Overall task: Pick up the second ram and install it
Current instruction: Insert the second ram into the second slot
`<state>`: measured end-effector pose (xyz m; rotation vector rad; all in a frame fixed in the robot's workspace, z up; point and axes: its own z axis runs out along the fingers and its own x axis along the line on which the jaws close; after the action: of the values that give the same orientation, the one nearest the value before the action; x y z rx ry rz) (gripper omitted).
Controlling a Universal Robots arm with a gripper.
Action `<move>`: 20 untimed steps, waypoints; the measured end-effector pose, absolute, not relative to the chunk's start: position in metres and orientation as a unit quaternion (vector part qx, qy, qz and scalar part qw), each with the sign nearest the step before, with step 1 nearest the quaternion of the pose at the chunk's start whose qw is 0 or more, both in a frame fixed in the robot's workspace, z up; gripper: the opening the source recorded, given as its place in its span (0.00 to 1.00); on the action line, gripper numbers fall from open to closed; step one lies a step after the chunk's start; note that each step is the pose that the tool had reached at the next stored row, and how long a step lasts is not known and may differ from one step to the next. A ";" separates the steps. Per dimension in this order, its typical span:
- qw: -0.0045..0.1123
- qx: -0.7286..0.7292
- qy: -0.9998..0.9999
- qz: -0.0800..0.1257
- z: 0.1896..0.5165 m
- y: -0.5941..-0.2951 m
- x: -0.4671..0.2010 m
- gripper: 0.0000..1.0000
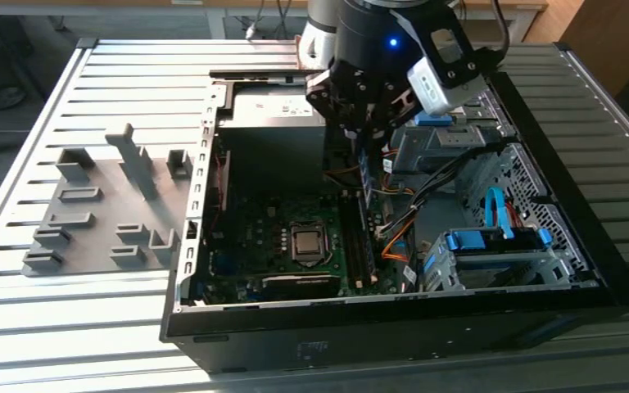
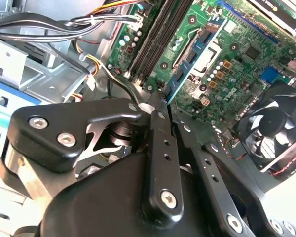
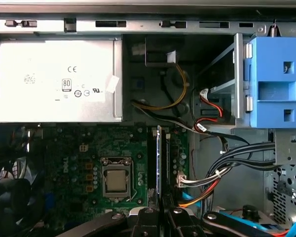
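My gripper [image 1: 365,137] hangs inside the open computer case [image 1: 402,323] and is shut on the second ram [image 1: 366,176], a thin blue-green stick held on edge. In the first wrist view the ram [image 3: 159,163] shows edge-on, running out from the fingertips [image 3: 149,215] over the long dark memory slots [image 3: 168,163] beside the processor socket [image 3: 116,180]. In the second wrist view the black fingers [image 2: 160,143] pinch the stick [image 2: 190,61], which hovers above the green motherboard [image 2: 237,74], a little apart from the slots [image 2: 155,37].
A silver power-supply box [image 3: 54,81] fills the case's far end. Bundled cables [image 3: 222,168] and blue drive-bay clips [image 3: 274,84] crowd one side of the slots. A fan [image 2: 271,133] sits near the board. A grey slotted fixture plate [image 1: 107,213] lies on the table at the exterior view's left.
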<state>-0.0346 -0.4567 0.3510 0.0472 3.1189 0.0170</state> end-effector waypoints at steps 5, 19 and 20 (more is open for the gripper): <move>0.011 0.015 1.000 0.005 0.343 -0.457 -0.035 0.14; 0.010 0.015 1.000 0.005 0.325 -0.457 -0.034 0.14; 0.010 0.015 1.000 0.006 0.324 -0.457 -0.034 0.14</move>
<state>-0.0338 -0.4567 0.3238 0.0479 3.1212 0.0173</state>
